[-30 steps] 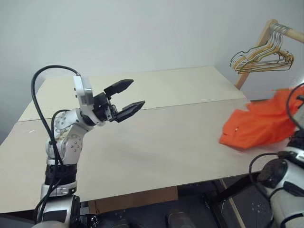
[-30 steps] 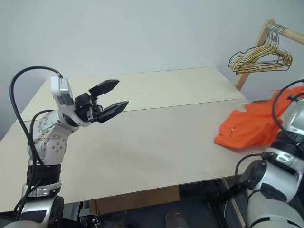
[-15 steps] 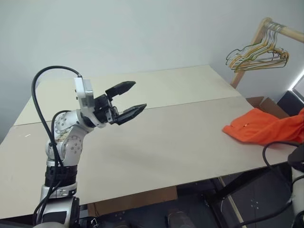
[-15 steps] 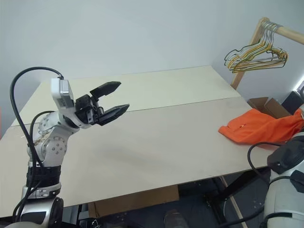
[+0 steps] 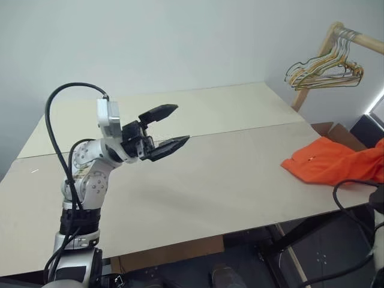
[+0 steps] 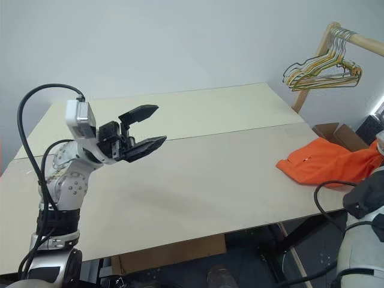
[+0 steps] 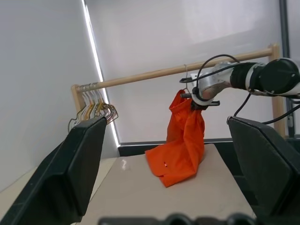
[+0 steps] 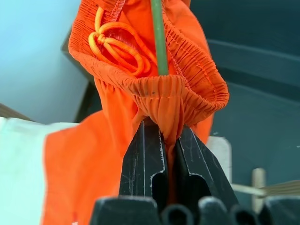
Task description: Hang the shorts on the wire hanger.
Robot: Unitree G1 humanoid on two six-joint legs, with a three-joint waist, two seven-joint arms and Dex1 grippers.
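**Shorts pinched at the top, one end on the counter**

The right fingers (image 8: 164,133) are squeezed shut on the shorts (image 5: 330,165). They pinch a fold of the stretchy top band. A loopy orange string sits inside that band. The thin wire hanger (image 8: 158,33) goes right through the opening at the top of the shorts, just above the pinch.

From the left wrist view, the shorts hang down long from the right fingers, high up near the wooden rail (image 7: 178,70). The bottom end of the shorts lies on the counter (image 5: 210,180).

From the head views, the orange cloth lies at the 3 o'clock edge of the counter. From there it leads off past the edge.

The left fingers (image 5: 182,123) are spread wide and hold nothing. They hang in the air over the counter at about 9 o'clock and point across toward the shorts, well apart from them.

A bunch of hangers (image 5: 324,66) hangs on the rail at about 2 o'clock, past the far corner of the counter. A cardboard box (image 5: 339,132) sits just behind the shorts.
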